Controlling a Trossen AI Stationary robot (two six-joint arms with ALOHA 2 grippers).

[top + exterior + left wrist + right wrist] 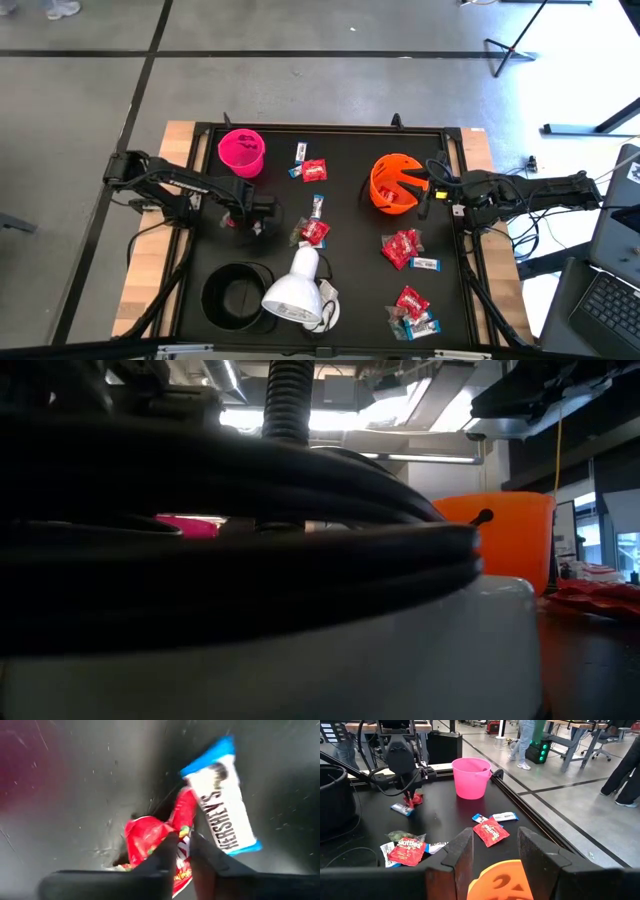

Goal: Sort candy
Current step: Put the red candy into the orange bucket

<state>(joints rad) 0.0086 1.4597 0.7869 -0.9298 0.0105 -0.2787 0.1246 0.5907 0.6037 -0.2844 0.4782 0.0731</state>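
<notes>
Left pincer (184,851) nipped shut on red candy packet (150,836) low on desk (350,290) near pink cup (241,151); white-and-blue bar (221,805) seemingly touching alongside. Right pincer (495,852) parted, empty, over orange cup (393,184).

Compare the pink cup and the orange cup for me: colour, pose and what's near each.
The pink cup stands upright with its mouth up; the orange cup stands upright too. The pink cup is plain pink; the orange cup is orange with dark cut-out markings. The right gripper hangs open right at the orange cup; the left gripper is apart from the pink cup, shut on a red packet. Both sit on the black tray.
</notes>
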